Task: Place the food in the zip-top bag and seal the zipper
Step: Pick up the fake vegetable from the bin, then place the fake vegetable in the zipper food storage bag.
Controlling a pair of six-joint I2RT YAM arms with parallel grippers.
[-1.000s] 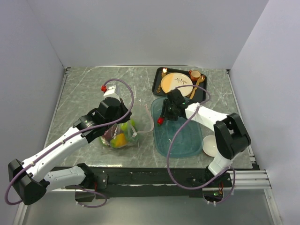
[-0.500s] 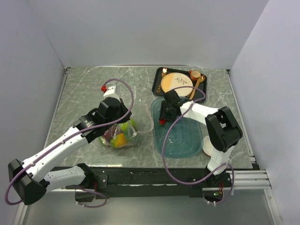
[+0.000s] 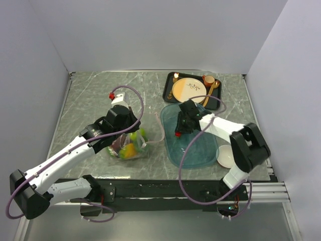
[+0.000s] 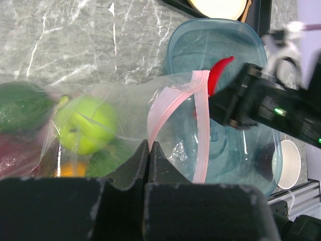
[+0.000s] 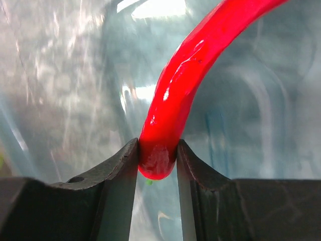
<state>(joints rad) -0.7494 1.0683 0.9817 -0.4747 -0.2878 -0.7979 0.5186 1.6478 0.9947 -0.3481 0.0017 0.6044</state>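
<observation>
White bowl (image 3: 224, 156) stands on the bench (image 3: 90, 95) at the near right edge of the teal tray (image 3: 200, 150), just beside it.

Zip-top bag (image 3: 129, 146) lies on the bench just left of the teal tray, with its mouth turned toward the tray. It contains the food (image 4: 85, 124): a yellow-green round piece, dark green pieces, and orange and dark red pieces.

The zipper (image 4: 200, 125) is parted. Its two pink strips stand apart in a loop, and the outer strip reaches over the tray's left rim.

Left claw (image 4: 149, 145) is drawn narrow, pinching the inner strip of the zipper at the bag's mouth.

Right claw (image 5: 156, 150) hangs over the left part of the teal tray, clamped on the lower end of a red curved piece (image 5: 190, 65). Whether that piece touches the tray floor cannot be told.

Beyond the tray's far edge sits a black tray (image 3: 167, 93). It carries a tan plate (image 3: 188, 89), gold cutlery (image 3: 210, 93) and an orange cup (image 3: 208, 80).
</observation>
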